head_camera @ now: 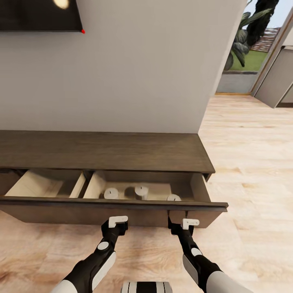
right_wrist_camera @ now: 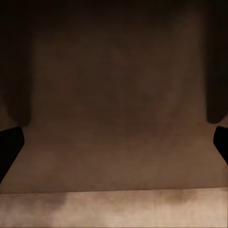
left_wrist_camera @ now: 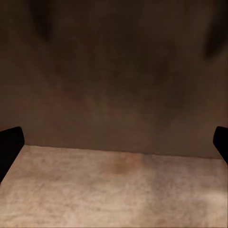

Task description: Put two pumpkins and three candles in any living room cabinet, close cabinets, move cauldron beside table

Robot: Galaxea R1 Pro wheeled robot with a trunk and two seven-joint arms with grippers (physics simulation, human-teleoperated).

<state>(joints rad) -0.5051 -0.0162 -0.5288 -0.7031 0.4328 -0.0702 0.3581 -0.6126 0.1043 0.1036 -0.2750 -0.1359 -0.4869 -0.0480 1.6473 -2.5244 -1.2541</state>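
Note:
The long dark brown cabinet stands against the wall with its wide drawer pulled out. Three cream-white candles stand upright in the drawer's right compartment. My left gripper and right gripper are both held close to the dark drawer front, just below its top edge. Both wrist views face that front at close range, with the left gripper and the right gripper open and holding nothing. The pumpkins, cauldron and table are out of view.
The drawer's left compartment has a pale wood bottom. A dark screen hangs on the wall above. Pale wood floor stretches to the right toward a glass opening with plants.

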